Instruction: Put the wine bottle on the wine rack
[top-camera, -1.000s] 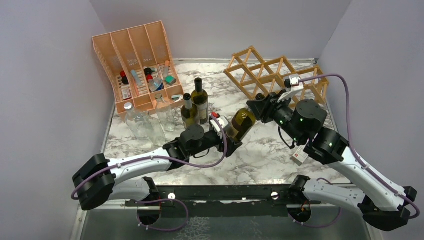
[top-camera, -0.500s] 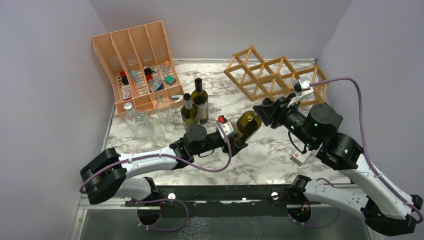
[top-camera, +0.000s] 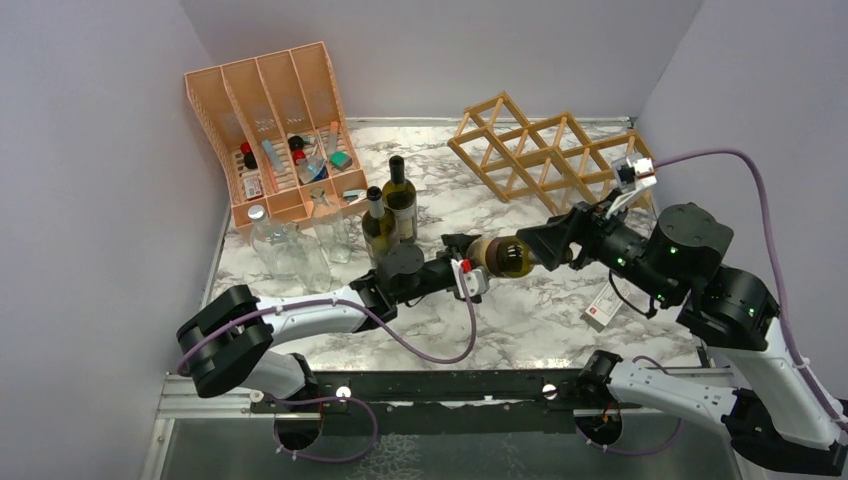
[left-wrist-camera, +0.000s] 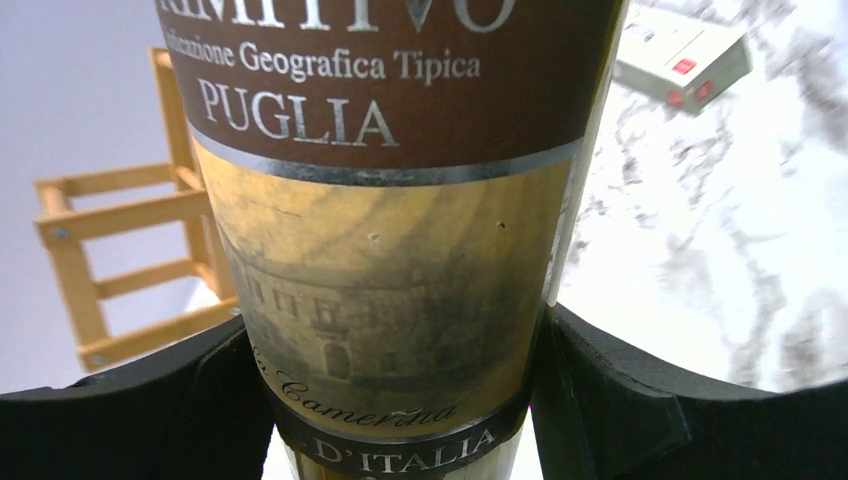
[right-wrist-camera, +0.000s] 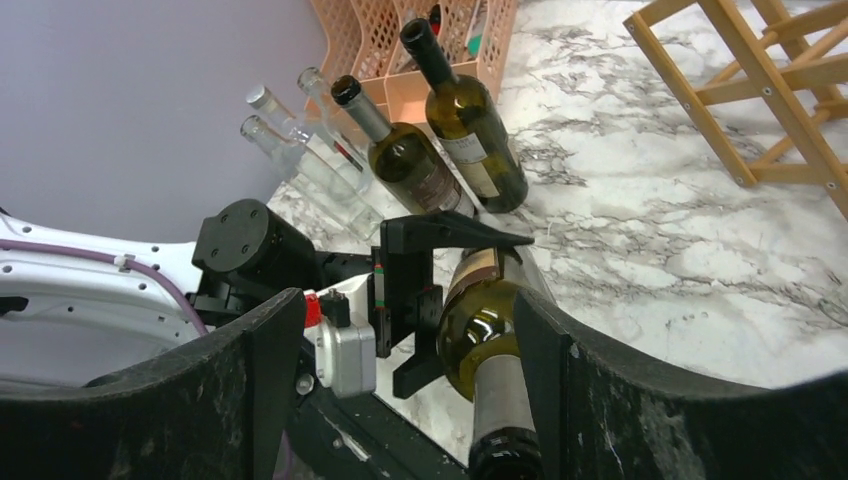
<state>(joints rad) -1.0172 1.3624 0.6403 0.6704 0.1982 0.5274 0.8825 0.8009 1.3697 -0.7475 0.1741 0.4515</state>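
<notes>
Where the wine bottle lies: in the air over the marble table, on its side, in front of the wine rack and apart from it.
left gripper: clamped on the wine bottle's labelled body; the left wrist view shows black fingers pressed against both sides of the brown label.
right gripper: spread wide, grasping nothing; the neck runs between its fingers, closer to one, with a clear gap on the other side. Whether the closer one touches glass cannot be told.
bottle's direction: neck toward the right gripper, base toward the left one, running roughly along the rack's front.
dark bottles: two, upright, left of the rack and well apart from it.
organiser: orange-pink, slotted, farther left of the rack than the dark bottles.
</notes>
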